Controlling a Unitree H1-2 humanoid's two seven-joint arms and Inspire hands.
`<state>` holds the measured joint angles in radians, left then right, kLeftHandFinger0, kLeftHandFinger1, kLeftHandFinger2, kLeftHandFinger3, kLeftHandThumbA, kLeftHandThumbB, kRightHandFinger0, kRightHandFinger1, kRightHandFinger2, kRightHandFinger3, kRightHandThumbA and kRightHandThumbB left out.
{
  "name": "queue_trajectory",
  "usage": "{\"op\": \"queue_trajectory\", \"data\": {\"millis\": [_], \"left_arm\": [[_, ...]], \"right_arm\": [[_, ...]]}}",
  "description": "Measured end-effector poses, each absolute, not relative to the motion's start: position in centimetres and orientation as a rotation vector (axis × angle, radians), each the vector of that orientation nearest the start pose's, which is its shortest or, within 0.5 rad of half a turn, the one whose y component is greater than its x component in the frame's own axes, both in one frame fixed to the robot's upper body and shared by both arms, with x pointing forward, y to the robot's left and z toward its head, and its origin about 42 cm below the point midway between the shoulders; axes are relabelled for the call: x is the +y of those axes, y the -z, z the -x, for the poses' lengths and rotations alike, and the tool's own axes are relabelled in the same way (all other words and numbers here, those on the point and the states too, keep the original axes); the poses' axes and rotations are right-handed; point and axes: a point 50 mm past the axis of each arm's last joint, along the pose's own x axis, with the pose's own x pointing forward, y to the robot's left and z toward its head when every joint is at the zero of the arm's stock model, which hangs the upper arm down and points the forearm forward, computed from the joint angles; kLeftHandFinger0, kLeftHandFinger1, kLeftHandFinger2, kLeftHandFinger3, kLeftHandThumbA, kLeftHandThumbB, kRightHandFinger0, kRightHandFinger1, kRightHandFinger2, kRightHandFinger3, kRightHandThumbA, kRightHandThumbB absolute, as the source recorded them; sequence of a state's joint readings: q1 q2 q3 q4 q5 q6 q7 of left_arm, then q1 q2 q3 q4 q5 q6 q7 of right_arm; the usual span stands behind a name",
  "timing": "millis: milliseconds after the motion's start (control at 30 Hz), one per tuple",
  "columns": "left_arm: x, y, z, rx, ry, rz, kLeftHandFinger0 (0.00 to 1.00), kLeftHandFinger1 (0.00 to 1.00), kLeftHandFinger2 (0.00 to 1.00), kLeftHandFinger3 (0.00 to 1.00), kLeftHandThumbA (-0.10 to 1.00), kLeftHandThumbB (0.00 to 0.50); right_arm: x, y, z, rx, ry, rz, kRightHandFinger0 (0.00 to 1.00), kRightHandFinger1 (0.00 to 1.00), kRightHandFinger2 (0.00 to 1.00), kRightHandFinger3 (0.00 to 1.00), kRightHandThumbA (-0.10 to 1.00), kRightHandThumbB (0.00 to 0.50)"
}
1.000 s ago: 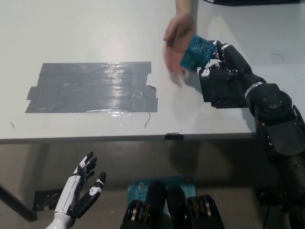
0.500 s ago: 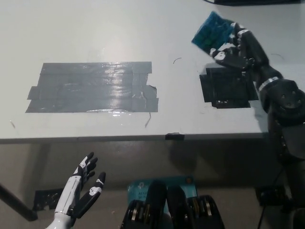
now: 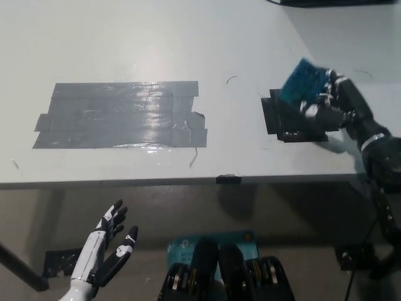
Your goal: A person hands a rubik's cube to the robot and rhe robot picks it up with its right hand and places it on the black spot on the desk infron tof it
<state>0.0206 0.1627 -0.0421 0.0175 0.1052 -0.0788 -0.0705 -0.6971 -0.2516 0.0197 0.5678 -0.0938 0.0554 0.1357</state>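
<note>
Right hand: the black, jointed robot hand (image 3: 335, 105) comes in from the right edge and is wrapped around the blue Rubik's cube (image 3: 304, 83), gripping it from the cube's right and lower side.
Right fingers: curled narrowly around the cube; pale tips (image 3: 311, 110) show against its lower edge, and another finger lies along its upper right corner.
Rubik's cube: a blue block with a mottled face turned to the camera, tilted so that one corner points up and to the left. It sits in the hand over the upper right part of the black spot; whether it touches the desk cannot be told.
Black spot: a roughly square patch of matte black tape (image 3: 289, 119) stuck flat on the desk, with uneven, stepped edges on its left and lower sides. Its right part is hidden by the hand and the cube.
Left hand: the white robot hand with black inner fingers (image 3: 106, 249) rests low at the lower left, below the desk's front edge, well apart from everything on the desk.
Left fingers: spread loosely apart and holding nothing.
Desk: a smooth, pale grey-white tabletop (image 3: 144, 37) with a straight front edge.
Grey tape patch: a wide rectangle of overlapping grey duct tape strips (image 3: 122, 115), glossy and slightly wrinkled, with ragged ends at its right side, lying on the left half of the desk, well apart from the black spot.
</note>
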Motion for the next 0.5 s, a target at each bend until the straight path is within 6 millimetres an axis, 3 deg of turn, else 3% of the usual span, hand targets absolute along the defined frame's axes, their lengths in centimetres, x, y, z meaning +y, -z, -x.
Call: {"op": "queue_trajectory", "data": {"millis": [33, 67, 233, 333, 500], "left_arm": [[25.0, -9.2, -27.6, -0.03, 0.12, -0.267, 1.0, 1.0, 1.0, 1.0, 0.64, 0.135], [25.0, -9.2, -27.6, -0.031, 0.12, -0.267, 1.0, 1.0, 1.0, 1.0, 0.64, 0.129], [25.0, -9.1, -27.6, -0.031, 0.12, -0.267, 1.0, 1.0, 1.0, 1.0, 0.64, 0.125], [25.0, -9.1, -27.7, -0.03, 0.12, -0.267, 1.0, 1.0, 1.0, 1.0, 0.65, 0.12], [25.0, -9.1, -27.8, -0.029, 0.12, -0.267, 1.0, 1.0, 1.0, 1.0, 0.63, 0.113]], "right_arm": [[-25.1, -20.9, -49.5, -0.043, -0.162, 0.381, 1.0, 1.0, 1.0, 1.0, 0.41, 0.342], [-25.1, -20.7, -49.4, -0.039, -0.168, 0.394, 1.0, 1.0, 1.0, 1.0, 0.46, 0.372], [-25.1, -20.7, -49.0, -0.039, -0.202, 0.468, 1.0, 1.0, 1.0, 1.0, 0.54, 0.373], [-25.7, -21.2, -49.0, -0.053, -0.192, 0.5, 1.0, 1.0, 1.0, 1.0, 0.64, 0.395], [-25.8, -22.9, -48.8, -0.119, -0.155, 0.55, 1.0, 1.0, 1.0, 1.0, 0.69, 0.408]]}}
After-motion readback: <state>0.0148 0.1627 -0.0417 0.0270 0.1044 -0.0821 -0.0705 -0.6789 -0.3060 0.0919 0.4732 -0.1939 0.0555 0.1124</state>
